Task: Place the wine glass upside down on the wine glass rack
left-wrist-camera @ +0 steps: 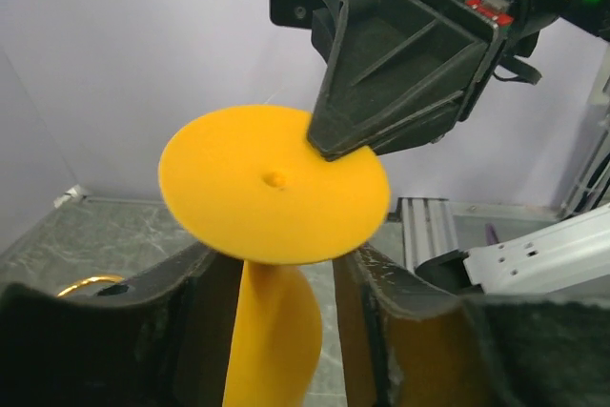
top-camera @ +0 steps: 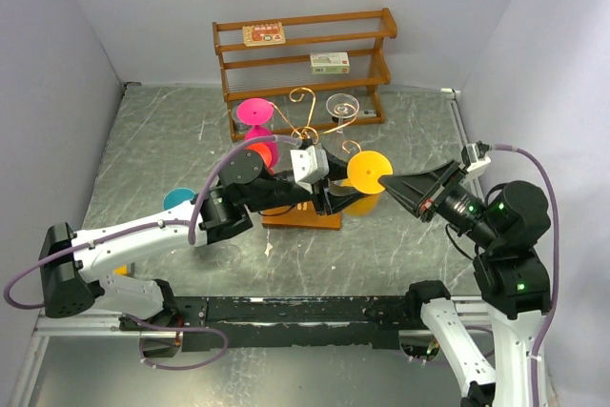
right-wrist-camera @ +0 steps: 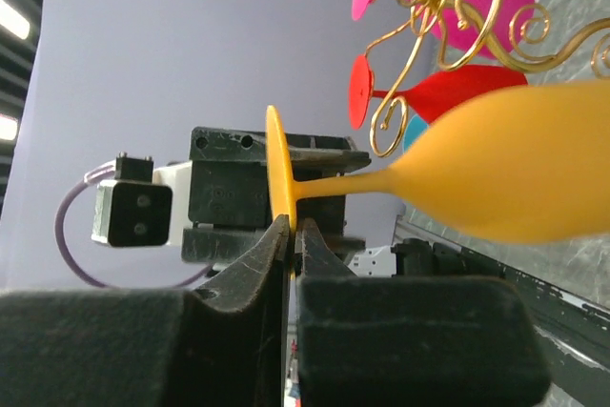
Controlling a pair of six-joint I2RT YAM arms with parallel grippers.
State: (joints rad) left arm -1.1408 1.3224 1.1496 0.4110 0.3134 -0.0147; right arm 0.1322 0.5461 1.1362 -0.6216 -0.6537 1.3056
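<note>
From overhead, your left claw is reaching in just right of the rack. The rack is carrying a pink glass, a red glass and a clear glass. The orange glass is hanging in the air just beside the rack, not on it, between your two claws.

Only the left wrist view is showing you that the left fingers are standing spread on either side of the stem, with a gap on at least one side. Your right claw is pinching the rim of the foot. The right wrist view is showing that disc edge-on with both pads pressed against it, and the bowl pointing toward the rack's gold curls.

Behind, the shelf is carrying two boxes. Their printing is too small for you to read.
</note>
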